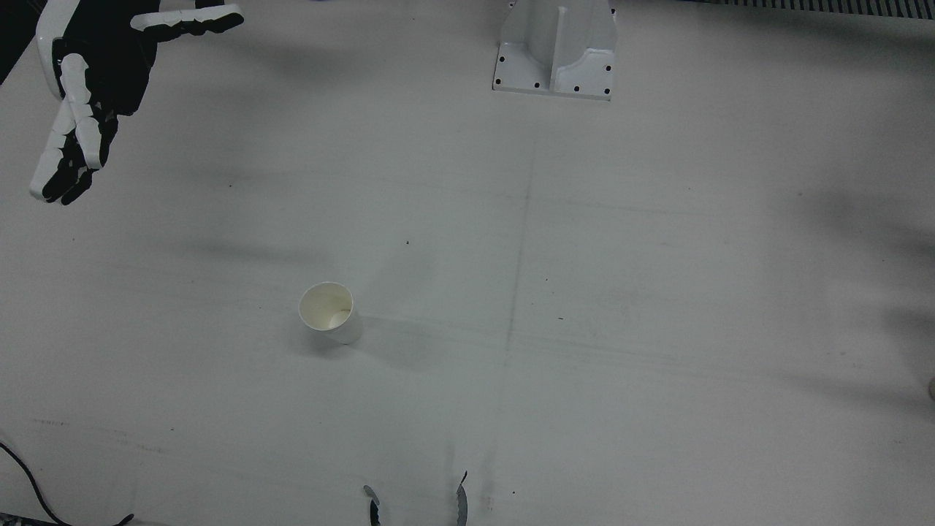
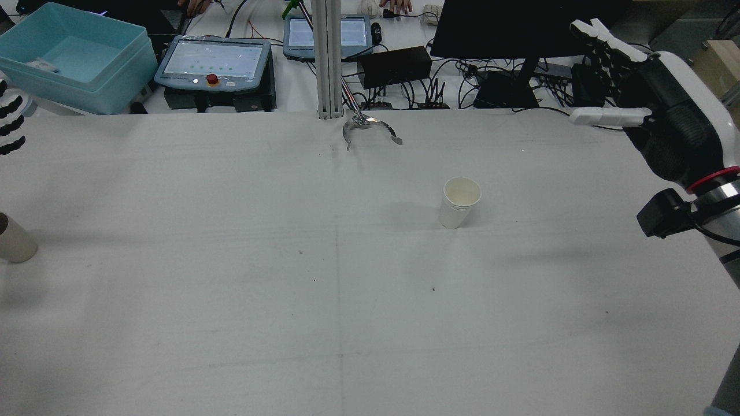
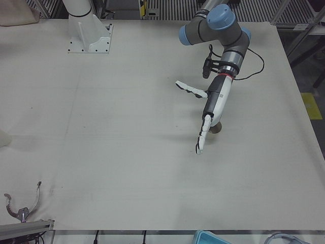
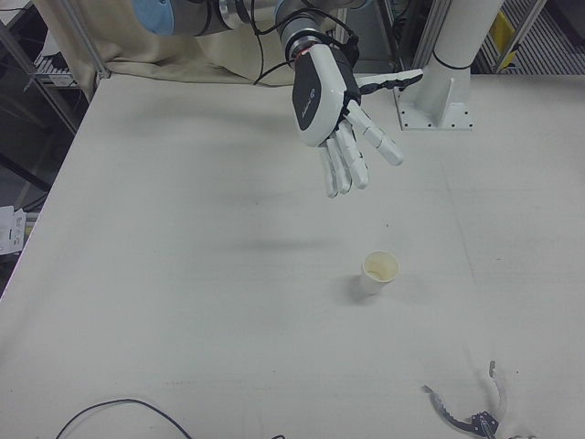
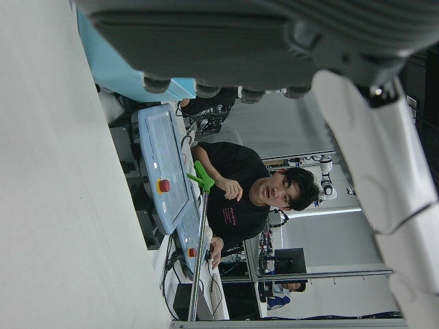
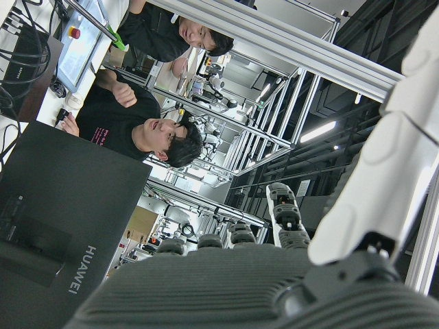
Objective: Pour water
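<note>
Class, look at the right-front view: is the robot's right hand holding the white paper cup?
No. The right hand hangs open above the table with its fingers spread, while the paper cup stands alone on the table, apart from the hand.

Even overhead light, soft shadows on the table (image 1: 657, 292); hand views blurred nearby.

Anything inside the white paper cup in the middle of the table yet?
The white paper cup stands upright with its mouth open. The front view shows pale inner wall and part of the bottom, with no visible object inside. Whether clear water is there cannot be told.
</note>
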Available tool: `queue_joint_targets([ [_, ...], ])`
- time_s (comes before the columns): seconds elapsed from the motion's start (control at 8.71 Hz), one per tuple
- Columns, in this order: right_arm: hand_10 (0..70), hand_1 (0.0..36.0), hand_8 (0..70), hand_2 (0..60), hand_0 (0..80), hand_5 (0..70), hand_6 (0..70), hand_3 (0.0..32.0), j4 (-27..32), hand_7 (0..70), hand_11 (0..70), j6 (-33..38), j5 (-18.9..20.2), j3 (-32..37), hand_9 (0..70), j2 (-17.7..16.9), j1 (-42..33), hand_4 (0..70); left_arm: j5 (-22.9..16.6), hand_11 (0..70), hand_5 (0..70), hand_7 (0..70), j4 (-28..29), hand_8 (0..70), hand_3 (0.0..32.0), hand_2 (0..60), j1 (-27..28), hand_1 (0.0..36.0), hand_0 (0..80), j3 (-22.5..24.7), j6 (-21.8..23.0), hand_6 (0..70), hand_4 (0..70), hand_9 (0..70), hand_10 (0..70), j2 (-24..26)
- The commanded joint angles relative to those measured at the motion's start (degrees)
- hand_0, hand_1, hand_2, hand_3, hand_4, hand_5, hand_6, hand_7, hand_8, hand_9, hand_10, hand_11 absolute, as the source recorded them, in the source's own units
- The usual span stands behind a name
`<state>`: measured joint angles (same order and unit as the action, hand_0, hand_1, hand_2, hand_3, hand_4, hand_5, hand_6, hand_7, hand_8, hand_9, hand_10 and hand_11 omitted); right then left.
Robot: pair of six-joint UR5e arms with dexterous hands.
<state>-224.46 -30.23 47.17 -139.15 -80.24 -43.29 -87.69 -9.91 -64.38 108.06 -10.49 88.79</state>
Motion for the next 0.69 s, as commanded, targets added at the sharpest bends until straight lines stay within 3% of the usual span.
queue_joint_targets([
  [0.0,0.0,11.1,0.0,4.6,46.1,4.9,2.9,0.2,0.16,4.8,0.0,0.0,0.11,0.11,0.0,-1.39,-4.4,2.7,2.68,0.9,0.0,2.3,1.37,0.0,14.4,0.0,-0.13,10.7,48.0,-0.3,-2.23,0.0,1.2,0.0,0.0,-0.02],
  [0.23,0.0,11.2,0.0,5.2,45.9,3.1,1.7,0.0,0.34,1.8,0.2,-0.7,0.29,1.24,0.0,-2.46,-6.1,1.9,4.71,1.2,0.0,0.1,5.57,0.0,13.8,0.0,-0.22,11.8,48.4,-2.22,-3.82,0.0,0.5,0.0,0.0,-2.03],
  [0.34,0.0,11.0,0.0,5.5,45.6,1.9,1.0,0.0,0.42,0.0,0.3,-0.79,0.38,1.34,0.0,-2.46,-5.58,1.7,7.59,0.9,0.0,0.0,11.26,0.0,12.8,0.0,-0.22,12.2,48.4,-5.11,-6.36,0.0,0.0,0.0,0.0,-4.48],
  [0.57,0.0,10.2,0.0,6.0,43.9,1.1,0.3,0.0,0.51,0.0,0.0,-2.72,0.29,1.34,0.0,-2.37,-6.01,1.2,9.03,0.5,0.0,0.0,21.02,0.0,12.0,0.0,-0.14,13.0,48.6,-11.08,-11.27,0.0,0.0,0.0,0.0,-5.82],
])
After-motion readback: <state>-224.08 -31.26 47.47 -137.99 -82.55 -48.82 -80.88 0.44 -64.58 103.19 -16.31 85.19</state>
